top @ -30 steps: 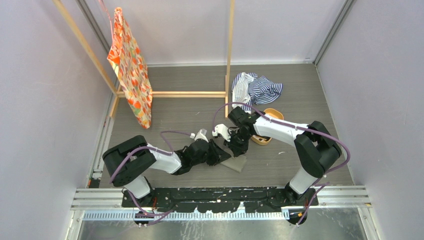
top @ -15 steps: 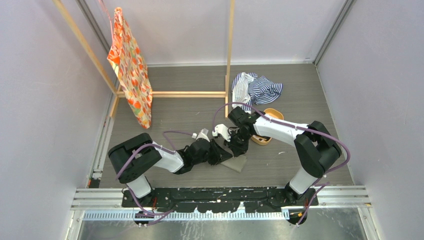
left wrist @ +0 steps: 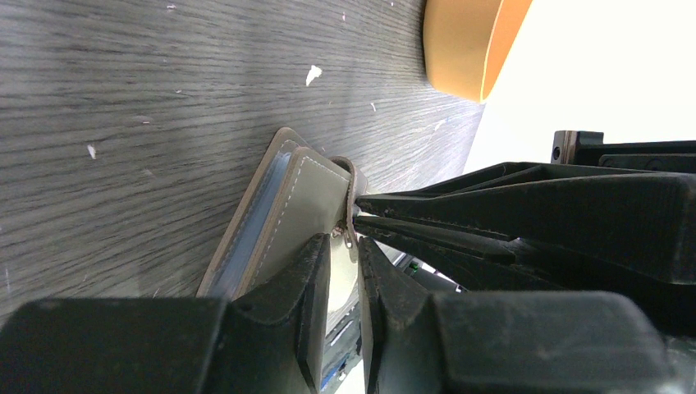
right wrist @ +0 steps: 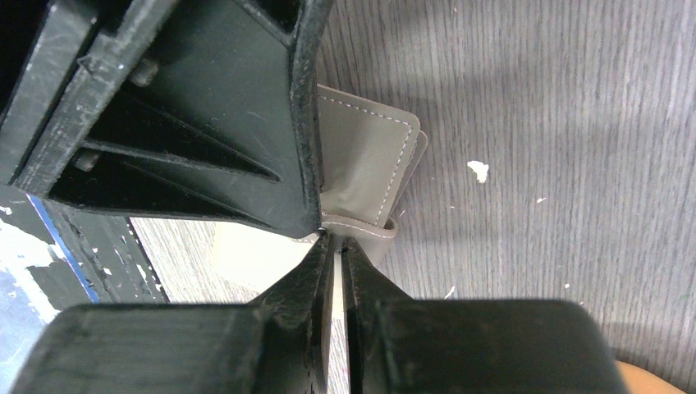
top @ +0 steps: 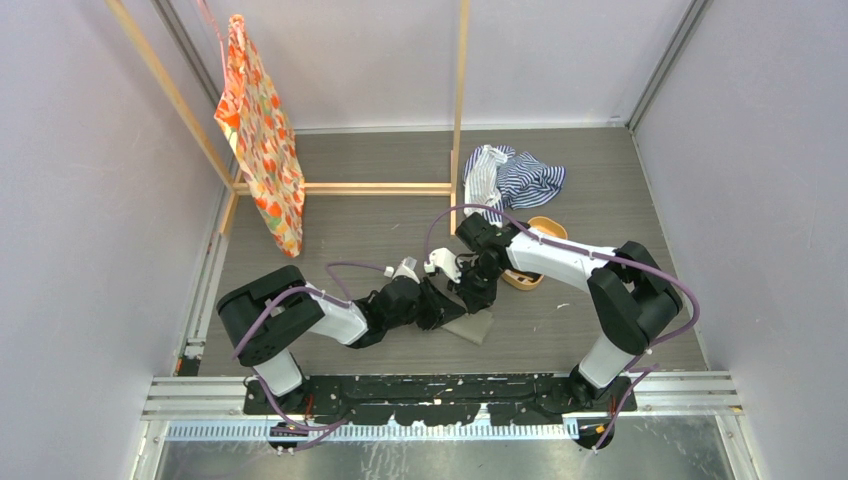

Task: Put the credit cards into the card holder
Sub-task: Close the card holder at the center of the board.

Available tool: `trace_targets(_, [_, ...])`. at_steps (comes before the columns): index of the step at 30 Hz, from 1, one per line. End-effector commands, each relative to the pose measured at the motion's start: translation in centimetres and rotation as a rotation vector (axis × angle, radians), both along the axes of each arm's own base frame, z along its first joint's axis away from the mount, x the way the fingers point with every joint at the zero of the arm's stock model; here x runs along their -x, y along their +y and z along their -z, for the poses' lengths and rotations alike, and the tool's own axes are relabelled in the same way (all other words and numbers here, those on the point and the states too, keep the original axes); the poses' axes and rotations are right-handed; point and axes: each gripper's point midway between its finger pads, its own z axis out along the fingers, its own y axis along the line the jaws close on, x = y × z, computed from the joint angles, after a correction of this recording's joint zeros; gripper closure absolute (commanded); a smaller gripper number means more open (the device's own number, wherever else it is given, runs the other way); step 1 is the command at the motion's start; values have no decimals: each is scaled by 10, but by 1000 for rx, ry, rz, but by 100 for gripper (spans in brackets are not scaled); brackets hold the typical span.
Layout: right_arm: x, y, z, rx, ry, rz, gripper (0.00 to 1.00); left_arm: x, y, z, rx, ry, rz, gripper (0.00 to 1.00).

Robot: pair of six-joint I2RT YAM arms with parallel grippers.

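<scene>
Top external view: grey wood-grain table (top: 380, 235); both arms reach in to meet near its middle, the left gripper (top: 443, 305) and the right gripper (top: 468, 296) close together over one corner of the card holder (top: 472, 326), a grey-taupe square lying flat just nearer the bases. Orange-tan tray (top: 546, 226) behind the right forearm, partly covered by it. Striped cloth (top: 515, 178) crumpled further back; patterned orange bag (top: 262, 140) hanging from a wooden frame (top: 460, 100) at rear left. Left wrist view: card holder on the table, slightly spread, a pale blue edge showing between its covers; closing tab (left wrist: 354, 185) curls over its far corner. Right gripper's fingers enter from the right, drawn nearly together and pinching that tab. Left gripper's own jaws narrow, a thin slit between them, the tab's end with its small metal snap at the slit's mouth; whether they grip it cannot be told. Tray at upper right, well apart. Right wrist view: right jaws almost closed, tips on the tab strip at the card holder's corner; left gripper's black body lies against the card holder's edge.
</scene>
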Motion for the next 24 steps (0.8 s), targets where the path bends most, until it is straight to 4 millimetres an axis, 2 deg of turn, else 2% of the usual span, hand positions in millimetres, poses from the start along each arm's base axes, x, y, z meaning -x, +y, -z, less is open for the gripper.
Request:
trace_targets(1, [-3, 14, -4, -46, -1, -22, 86, -5, -4, -9, 23, -20, -9, 79])
trace_targets(6, [-3, 14, -4, -44, 0, -22, 86, -2, -6, 0, 22, 6, 1, 82])
trace_targets(13, [-2, 14, -4, -47, 1, -23, 86, -3, -6, 1, 46, 3, -9, 86])
trace_targets(19, [-1, 15, -5, -52, 6, -24, 86, -1, 4, 10, 14, 14, -29, 89])
trace_targets(24, [-2, 17, -5, -54, 11, -15, 86, -7, 19, 16, -5, 3, -91, 89])
